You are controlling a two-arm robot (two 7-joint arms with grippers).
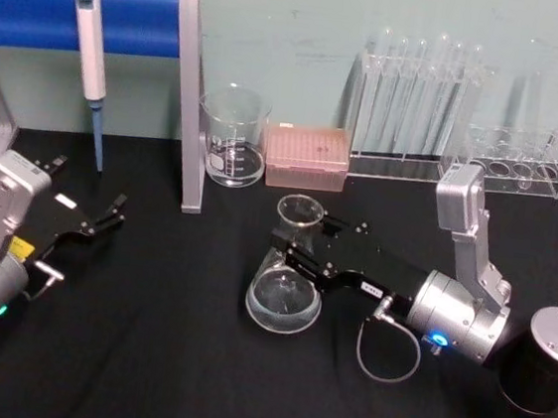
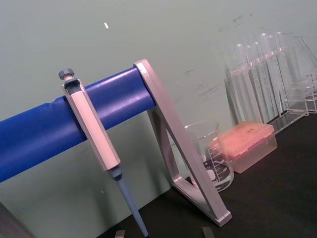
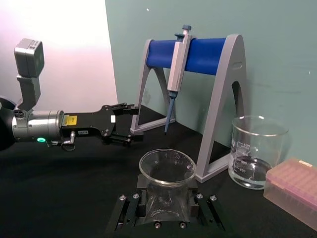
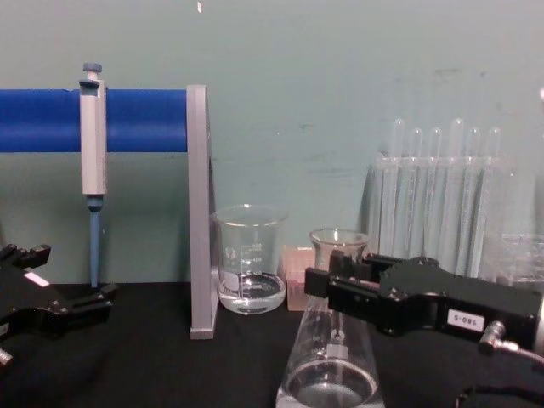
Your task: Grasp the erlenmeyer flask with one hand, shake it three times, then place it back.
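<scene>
The erlenmeyer flask point(image 1: 285, 292) is held above the black table near the middle, a little clear liquid in its wide base. My right gripper point(image 1: 292, 238), black with a small white sticker, reaches in from the right and is shut on the flask's neck just under the flared rim point(image 3: 167, 168). In the chest view its fingers point(image 4: 338, 285) cover the neck, and the flask's base point(image 4: 328, 378) is off the table. In the right wrist view the pads point(image 3: 131, 204) press the glass from both sides. My left gripper point(image 1: 109, 213) stays parked at the far left, open and holding nothing.
Behind the flask stand a glass beaker point(image 1: 234, 136) and a pink tip box point(image 1: 307, 157). A rack of test tubes point(image 1: 420, 99) lines the back right. A pipette point(image 1: 91, 50) hangs on the blue-barred stand point(image 1: 192, 110). A black cylinder point(image 1: 548, 359) sits at right.
</scene>
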